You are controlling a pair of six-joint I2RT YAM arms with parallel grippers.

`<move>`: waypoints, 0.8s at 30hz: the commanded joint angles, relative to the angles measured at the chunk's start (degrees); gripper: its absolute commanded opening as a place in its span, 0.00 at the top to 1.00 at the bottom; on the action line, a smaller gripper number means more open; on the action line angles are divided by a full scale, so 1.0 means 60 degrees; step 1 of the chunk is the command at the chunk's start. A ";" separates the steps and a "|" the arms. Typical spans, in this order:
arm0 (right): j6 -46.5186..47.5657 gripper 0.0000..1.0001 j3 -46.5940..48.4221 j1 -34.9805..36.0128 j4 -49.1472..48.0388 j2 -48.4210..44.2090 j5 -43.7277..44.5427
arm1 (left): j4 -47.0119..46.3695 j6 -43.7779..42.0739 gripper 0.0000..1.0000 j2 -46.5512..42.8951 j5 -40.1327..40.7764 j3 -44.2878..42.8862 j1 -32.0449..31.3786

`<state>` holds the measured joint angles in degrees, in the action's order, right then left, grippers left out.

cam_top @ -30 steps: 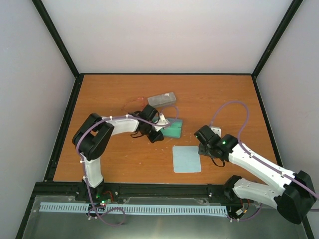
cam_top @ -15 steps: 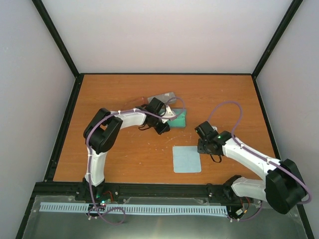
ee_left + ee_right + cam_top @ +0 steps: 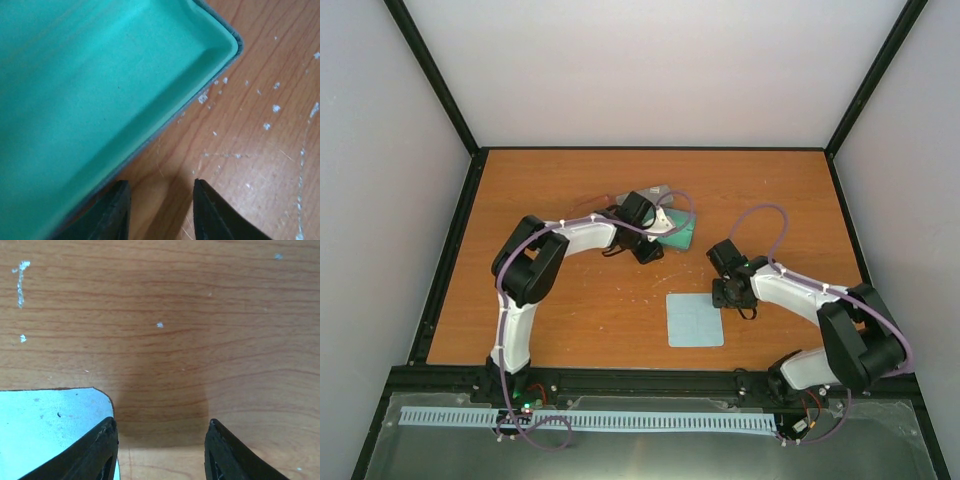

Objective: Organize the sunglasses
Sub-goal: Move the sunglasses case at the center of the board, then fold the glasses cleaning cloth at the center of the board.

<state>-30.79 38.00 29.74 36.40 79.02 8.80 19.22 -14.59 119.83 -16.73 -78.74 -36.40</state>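
Left gripper (image 3: 160, 215) is partly open with nothing in it: we see bare table (image 3: 260, 150) between the fingers. One finger sits just beside the outer wall of the open teal-lined case (image 3: 90, 75); we can't tell if it's touching.

Right gripper (image 3: 160, 450) is also open and empty, low over the table, with one finger at the rounded corner of the pale blue cloth (image 3: 45, 430).

The sunglasses (image 3: 595, 204) lie on the table just behind the left wrist. In the top view we only get a faint red line beside the grey case (image 3: 656, 189), which is mostly hidden by the arm.

Risks as we see them:
- The left finger catches the case wall on any sideways move and shoves or spins the case.
- The left wrist or forearm sweeps back into the sunglasses. We barely see them from above.
- The frame is thin and see-through, so it's easy to misjudge, pinch an arm or let slip.
- The right finger snags the cloth corner and drags it.
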 commanded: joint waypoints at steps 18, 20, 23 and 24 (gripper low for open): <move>0.0636 0.57 0.1096 -0.0074 0.0013 0.1396 -0.0970 | 0.0144 0.0388 0.64 -0.1557 -0.0671 0.1806 -0.0012; 0.0684 0.59 0.1074 -0.0064 0.0142 0.1403 -0.1059 | 0.0104 0.0381 0.65 -0.1584 -0.0706 0.1843 -0.0012; 0.0674 0.64 0.1008 -0.0030 0.0232 0.1447 -0.1278 | 0.0103 0.0435 0.65 -0.1568 -0.0764 0.1859 -0.0012; 0.0639 0.65 0.0982 0.0010 0.0232 0.1448 -0.1333 | 0.0101 0.0455 0.65 -0.1571 -0.0785 0.1859 -0.0012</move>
<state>-26.81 44.01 29.61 35.57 87.20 3.46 19.92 -12.88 111.83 -20.18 -67.96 -36.34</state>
